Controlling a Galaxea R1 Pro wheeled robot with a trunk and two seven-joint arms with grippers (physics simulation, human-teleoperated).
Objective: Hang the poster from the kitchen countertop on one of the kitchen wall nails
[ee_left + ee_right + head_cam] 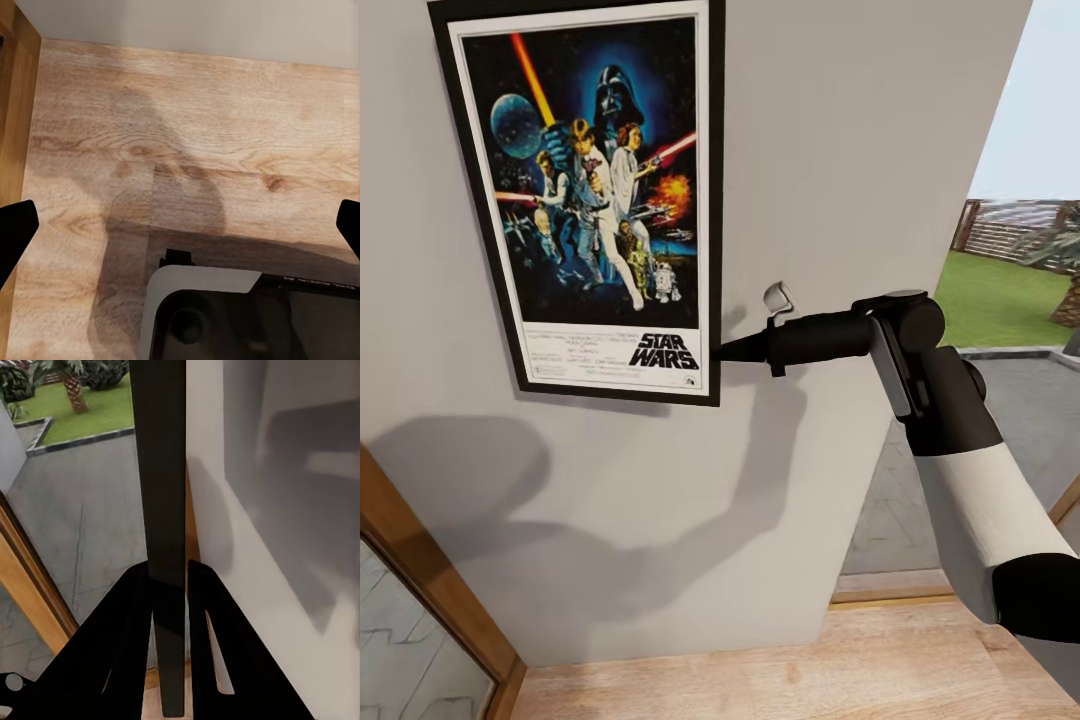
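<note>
At the far left of the head view a wooden door frame (430, 590) runs down toward the wooden floor (780, 680). Above it, the poster (588, 195) is held a little off the pale grey wall (840, 150), slightly tilted, its black frame and the "STAR WARS" logo at the bottom plainly visible. The nail itself cannot be made out, so whether the poster hangs from one is unclear. To the right, the right gripper (728, 349) reaches in sideways and meets the poster's lower right edge; its shadow falls on the wall below. In the right wrist view the poster's dark edge (161, 510) runs between the two fingers (131, 645), which are closed against it on both sides. Beyond the wall's right end lie grey paving (1015, 400) and a green lawn (1000, 295).

The left wrist view looks down on the floor, with the left gripper's (180, 225) fingertips (15, 225) spread wide apart at the picture's edges, holding nothing.
</note>
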